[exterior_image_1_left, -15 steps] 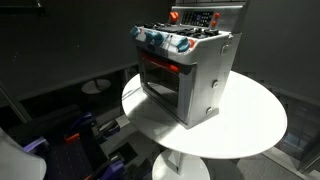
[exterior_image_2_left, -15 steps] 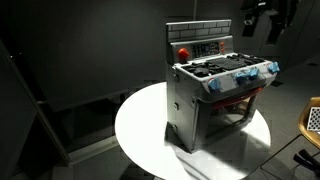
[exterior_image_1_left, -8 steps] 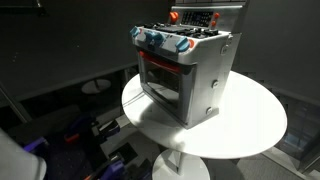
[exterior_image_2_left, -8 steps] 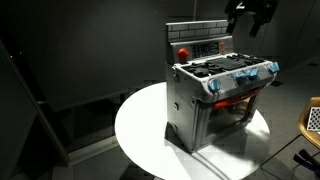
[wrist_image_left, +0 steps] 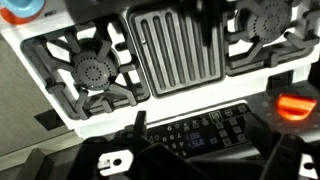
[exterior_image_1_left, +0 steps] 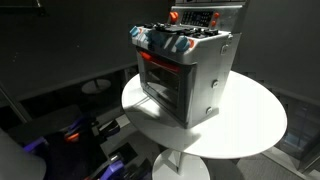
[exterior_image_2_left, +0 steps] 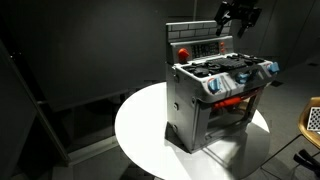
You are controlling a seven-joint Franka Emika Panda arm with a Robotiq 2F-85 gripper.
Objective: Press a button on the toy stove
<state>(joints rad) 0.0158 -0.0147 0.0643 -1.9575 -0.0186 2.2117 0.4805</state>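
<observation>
My gripper has slid in above the back panel | toy stove just below it, on the white table | fingers open or closed: can't tell

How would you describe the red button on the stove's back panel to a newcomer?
The toy stove stands on the round white table. Its raised back panel, behind the burners, carries a dark keypad. The red button sits at that keypad's end, round and red beside small dark keys.
</observation>
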